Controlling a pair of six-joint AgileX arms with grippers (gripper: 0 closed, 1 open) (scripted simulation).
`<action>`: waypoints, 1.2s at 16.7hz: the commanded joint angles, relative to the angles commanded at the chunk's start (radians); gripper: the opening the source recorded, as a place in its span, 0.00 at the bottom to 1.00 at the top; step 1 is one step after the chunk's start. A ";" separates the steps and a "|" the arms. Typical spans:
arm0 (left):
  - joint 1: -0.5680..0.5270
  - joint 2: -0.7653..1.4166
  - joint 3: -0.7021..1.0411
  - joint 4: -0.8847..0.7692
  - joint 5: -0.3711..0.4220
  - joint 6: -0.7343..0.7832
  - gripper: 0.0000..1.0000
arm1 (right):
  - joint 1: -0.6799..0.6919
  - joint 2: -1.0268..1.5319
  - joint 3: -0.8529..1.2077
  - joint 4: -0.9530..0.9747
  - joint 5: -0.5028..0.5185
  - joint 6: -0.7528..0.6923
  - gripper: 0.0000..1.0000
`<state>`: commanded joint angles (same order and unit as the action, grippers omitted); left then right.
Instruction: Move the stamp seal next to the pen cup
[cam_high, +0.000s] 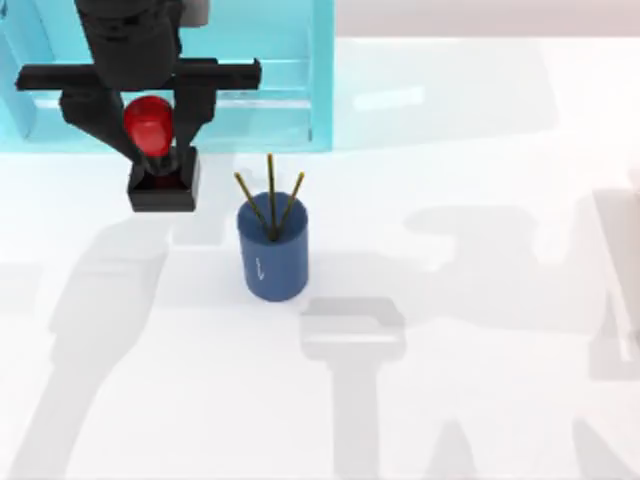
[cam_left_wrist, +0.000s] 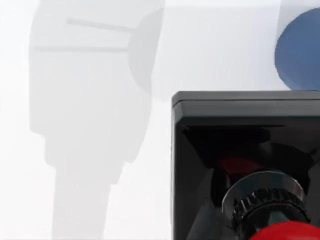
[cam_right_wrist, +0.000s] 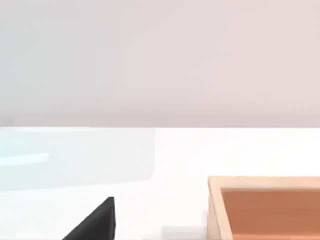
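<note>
In the top view, the left gripper (cam_high: 150, 150) sits in the upper left of the frame, its two fingers closed around the red knob of the stamp seal (cam_high: 160, 180), one finger on each side. The seal's black square base is below the knob in the frame, at the front edge of the pale blue shelf (cam_high: 322, 80); whether it rests on the table (cam_high: 480, 150) or hangs just above it I cannot tell. The seal stands upright, long axis running straight up into the jaws.

The pen cup (cam_high: 273, 250) stands to the lower right of the seal, near it but apart, a strip of bare table between them. The coming move turns on that gap: the seal has to travel right and slightly down in the frame. In the left wrist view the blue cup (cam_left_wrist: 300, 50) shows beyond the seal's base (cam_left_wrist: 240, 130).

The right wrist view shows a wooden tray (cam_right_wrist: 265, 210) on the table.

A faint white mark on the cup's side is not readable; no other writing
</note>
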<state>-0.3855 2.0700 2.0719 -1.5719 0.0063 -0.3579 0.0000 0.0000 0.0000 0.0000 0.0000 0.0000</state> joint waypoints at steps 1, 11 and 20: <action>-0.001 0.000 0.000 0.000 0.000 -0.001 0.00 | 0.000 0.000 0.000 0.000 0.000 0.000 1.00; -0.001 -0.015 -0.083 0.067 0.000 -0.001 0.00 | 0.000 0.000 0.000 0.000 0.000 0.000 1.00; -0.001 -0.016 -0.084 0.068 0.000 -0.001 0.45 | 0.000 0.000 0.000 0.000 0.000 0.000 1.00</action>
<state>-0.3863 2.0543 1.9883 -1.5035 0.0062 -0.3588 0.0000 0.0000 0.0000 0.0000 0.0000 0.0000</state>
